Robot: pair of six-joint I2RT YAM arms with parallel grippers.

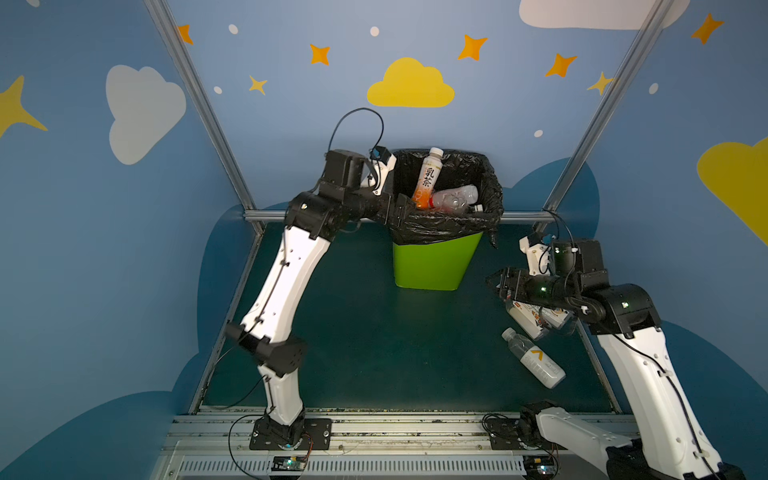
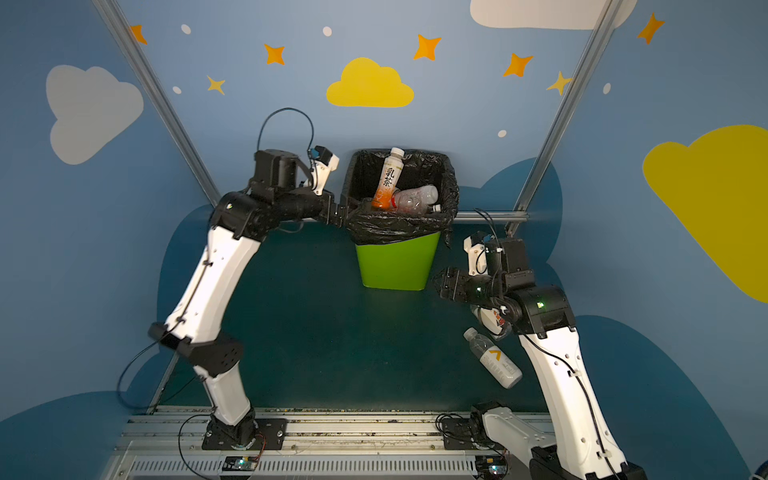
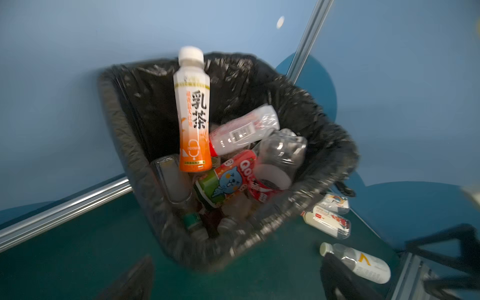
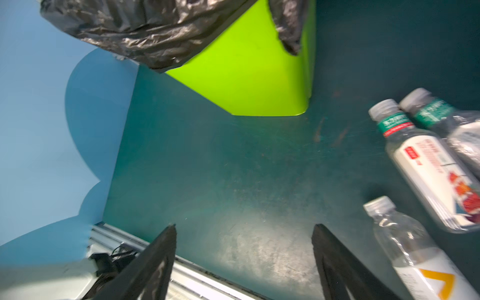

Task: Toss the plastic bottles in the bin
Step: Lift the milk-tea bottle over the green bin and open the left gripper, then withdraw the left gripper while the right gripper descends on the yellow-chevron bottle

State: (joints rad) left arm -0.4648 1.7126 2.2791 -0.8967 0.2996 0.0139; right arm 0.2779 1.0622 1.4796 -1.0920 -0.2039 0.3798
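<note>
My right arm (image 1: 557, 289) is hiding most of two bottles (image 1: 528, 322) in both top views; the rim of the bin (image 3: 114, 114) is showing blurred.

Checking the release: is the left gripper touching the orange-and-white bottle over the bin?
Apart. The left wrist view shows the left gripper wide open, with the black-lined rim of the bin between it and the orange-and-white bottle.
</note>
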